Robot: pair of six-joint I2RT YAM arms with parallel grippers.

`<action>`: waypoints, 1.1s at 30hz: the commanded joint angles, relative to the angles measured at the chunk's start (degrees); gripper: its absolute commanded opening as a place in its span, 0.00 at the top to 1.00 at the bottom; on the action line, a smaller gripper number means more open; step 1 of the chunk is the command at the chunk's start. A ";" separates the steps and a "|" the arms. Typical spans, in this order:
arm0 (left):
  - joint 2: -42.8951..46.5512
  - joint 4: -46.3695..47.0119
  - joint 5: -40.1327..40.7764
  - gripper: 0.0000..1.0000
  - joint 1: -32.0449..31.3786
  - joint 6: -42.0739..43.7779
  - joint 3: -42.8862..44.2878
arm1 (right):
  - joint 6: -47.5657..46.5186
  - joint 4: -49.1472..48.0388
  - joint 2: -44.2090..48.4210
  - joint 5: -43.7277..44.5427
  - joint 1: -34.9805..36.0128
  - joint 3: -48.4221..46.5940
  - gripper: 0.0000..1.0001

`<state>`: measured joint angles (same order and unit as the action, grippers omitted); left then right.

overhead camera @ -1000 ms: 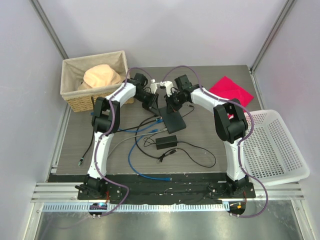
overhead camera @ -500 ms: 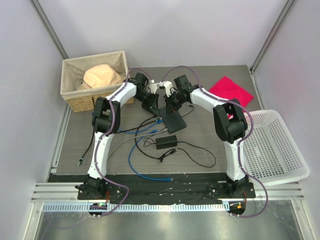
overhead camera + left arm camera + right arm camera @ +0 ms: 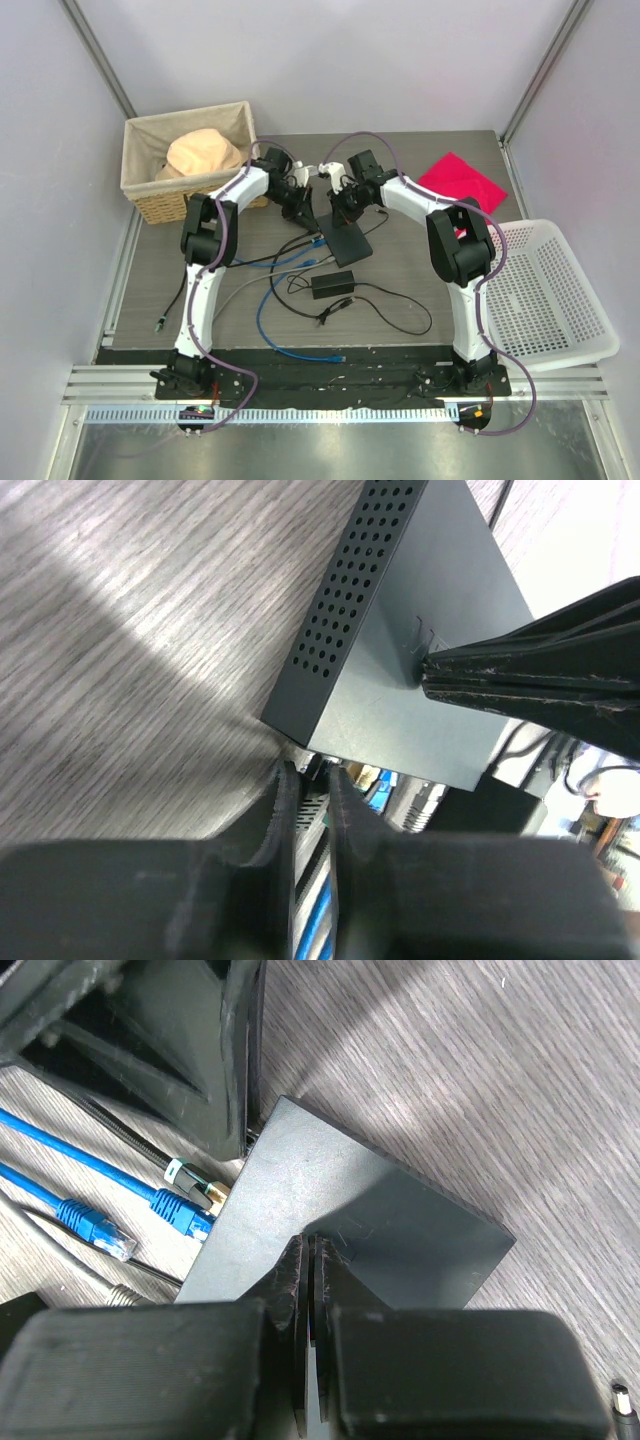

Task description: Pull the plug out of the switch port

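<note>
The switch [image 3: 352,243] is a flat matte-black box lying at mid table, and it also shows in the left wrist view [image 3: 420,710] and the right wrist view [image 3: 400,1230]. My left gripper [image 3: 303,208] is at the switch's far-left corner. Its jaws [image 3: 312,780] are nearly shut on a black ribbed plug at the socket edge. Whether the plug still sits in the port is hidden. My right gripper [image 3: 343,208] is shut, and its fingertips [image 3: 310,1245] press down on the switch's top. Its fingers [image 3: 520,675] also show in the left wrist view.
Two loose blue network plugs [image 3: 180,1212] lie beside the switch. A black adapter brick [image 3: 332,283] and tangled cables [image 3: 290,300] lie in front. A wicker basket [image 3: 135,185] stands at the far left. A pink cloth [image 3: 462,178] and a white basket [image 3: 560,300] are on the right.
My left gripper has turned a little and closed a bit more. The switch and the right gripper have stayed put.
</note>
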<state>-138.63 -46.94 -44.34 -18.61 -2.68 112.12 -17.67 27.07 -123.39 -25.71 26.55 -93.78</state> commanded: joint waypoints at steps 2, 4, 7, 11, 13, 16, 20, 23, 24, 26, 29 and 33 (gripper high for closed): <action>-4.46 -2.28 1.63 1.00 0.33 1.09 -0.32 | -1.75 3.43 -3.34 6.55 0.53 3.42 0.99; -4.98 -2.89 0.66 1.00 0.24 1.53 0.30 | -2.19 3.52 -3.17 7.08 0.52 3.69 0.99; -4.81 -4.99 4.24 1.00 -0.63 5.55 0.82 | -2.89 3.69 -2.73 8.83 0.53 4.92 0.99; -4.89 -4.84 6.20 1.00 -2.31 5.25 3.46 | -4.21 3.69 -2.12 12.35 0.44 7.20 0.99; -5.42 -2.73 5.49 1.00 -3.27 4.17 5.30 | -4.22 3.52 -1.94 13.67 0.35 8.26 0.99; -5.78 -2.72 5.05 1.00 -3.80 4.17 6.45 | -4.13 3.52 -1.85 14.64 0.44 9.05 0.99; -4.11 -6.24 3.74 1.00 -2.49 5.41 1.64 | -4.21 3.25 -1.50 15.25 0.44 9.40 0.99; -1.91 -8.78 2.59 1.00 -1.87 7.33 -0.32 | -3.86 2.73 -1.59 16.39 0.53 9.75 0.99; -1.82 -12.09 1.81 1.00 -1.52 8.64 0.64 | -3.69 2.73 -1.76 16.57 0.61 9.67 0.99; -3.58 -15.71 -0.48 1.00 -0.90 9.35 3.01 | -3.69 2.64 -1.85 17.36 0.61 9.67 0.99; -1.91 -14.15 -1.72 1.00 0.06 9.62 0.13 | -3.25 2.46 -1.76 18.24 0.61 10.10 0.99; -2.26 -16.86 -3.65 1.00 0.51 12.51 1.26 | -3.16 2.37 -1.50 18.33 0.61 10.54 0.99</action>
<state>-139.98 -55.99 -47.27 -18.13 5.48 113.75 -19.51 21.61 -119.70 -16.53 27.86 -87.77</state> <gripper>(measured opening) 0.044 0.033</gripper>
